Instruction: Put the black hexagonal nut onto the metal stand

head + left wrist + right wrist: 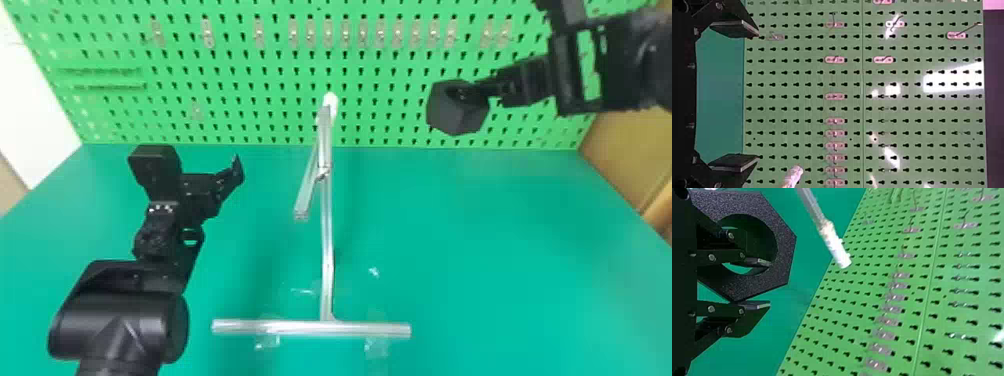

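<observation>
Seen from the head view, the silver stand [326,240] rises mid-table, its crossbar toward 6 o'clock and its white tip [330,102] toward 12. At 2 o'clock our right gripper [472,91] grasps the black nut [455,117] by its ring wall, one finger inside the hole, one outside. The nut is off the stand, well apart from the tip. At 9 o'clock our left gripper [197,167] is empty, fingers spread wide. Behind is a green pegboard [240,105].

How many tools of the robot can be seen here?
2. The left tool, fingers apart, is left of the metal stand; the right tool is right of it, gripping the black hexagonal nut.
</observation>
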`<state>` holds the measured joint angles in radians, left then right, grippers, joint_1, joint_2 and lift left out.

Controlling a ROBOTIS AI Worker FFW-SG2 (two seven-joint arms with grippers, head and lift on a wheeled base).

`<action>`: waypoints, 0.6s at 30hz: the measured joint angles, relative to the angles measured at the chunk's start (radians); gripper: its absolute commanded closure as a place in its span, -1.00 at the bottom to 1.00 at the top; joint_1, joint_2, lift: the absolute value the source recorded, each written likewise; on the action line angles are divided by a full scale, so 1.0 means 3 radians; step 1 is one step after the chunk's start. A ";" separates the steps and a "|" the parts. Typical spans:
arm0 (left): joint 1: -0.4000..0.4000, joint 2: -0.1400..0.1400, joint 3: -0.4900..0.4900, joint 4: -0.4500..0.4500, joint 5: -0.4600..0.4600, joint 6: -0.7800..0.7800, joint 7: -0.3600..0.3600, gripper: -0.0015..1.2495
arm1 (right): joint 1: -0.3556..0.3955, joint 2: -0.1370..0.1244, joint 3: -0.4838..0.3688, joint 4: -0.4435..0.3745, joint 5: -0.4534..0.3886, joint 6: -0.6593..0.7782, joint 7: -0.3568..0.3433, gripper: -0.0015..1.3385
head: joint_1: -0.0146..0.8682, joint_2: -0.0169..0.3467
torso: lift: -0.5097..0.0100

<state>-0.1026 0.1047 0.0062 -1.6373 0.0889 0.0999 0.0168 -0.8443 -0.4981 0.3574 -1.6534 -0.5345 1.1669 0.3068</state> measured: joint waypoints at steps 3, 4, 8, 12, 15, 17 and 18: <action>0.0000 0.0003 0.0000 -0.0007 -0.0009 0.0013 0.0000 -0.75 | -0.0182 -0.0050 0.0172 0.0113 -0.0228 -0.0068 -0.0024 0.70 | 0.60 -0.46 | 0.96; 0.0000 0.0003 0.0000 -0.0011 -0.0013 0.0019 0.0000 -0.75 | -0.0254 -0.0065 0.0248 0.0156 -0.0309 -0.0091 -0.0036 0.70 | 0.60 -0.46 | 0.96; 0.0000 0.0004 -0.0002 -0.0023 -0.0028 0.0040 0.0000 -0.75 | -0.0495 -0.0094 0.0512 0.0264 -0.0511 -0.0153 -0.0088 0.70 | 0.60 -0.46 | 0.96; -0.0006 0.0004 -0.0011 -0.0028 -0.0040 0.0062 0.0000 -0.75 | -0.0701 -0.0097 0.0730 0.0331 -0.0643 -0.0203 -0.0101 0.70 | 0.60 -0.46 | 0.96; -0.0012 0.0004 -0.0021 -0.0028 -0.0044 0.0079 -0.0002 -0.75 | -0.0820 -0.0079 0.0854 0.0379 -0.0721 -0.0237 -0.0101 0.70 | 0.60 -0.46 | 0.96; -0.0015 0.0004 -0.0026 -0.0029 -0.0046 0.0085 -0.0003 -0.75 | -0.0889 -0.0061 0.0931 0.0404 -0.0757 -0.0259 -0.0101 0.70 | 0.60 -0.46 | 0.96; -0.0016 0.0004 -0.0028 -0.0029 -0.0047 0.0086 -0.0003 -0.75 | -0.0917 -0.0053 0.0962 0.0414 -0.0770 -0.0268 -0.0101 0.70 | 0.60 -0.46 | 0.96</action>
<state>-0.1074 0.1059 -0.0021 -1.6460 0.0748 0.1258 0.0158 -1.1194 -0.5140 0.6459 -1.5291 -0.7656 1.0865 0.2766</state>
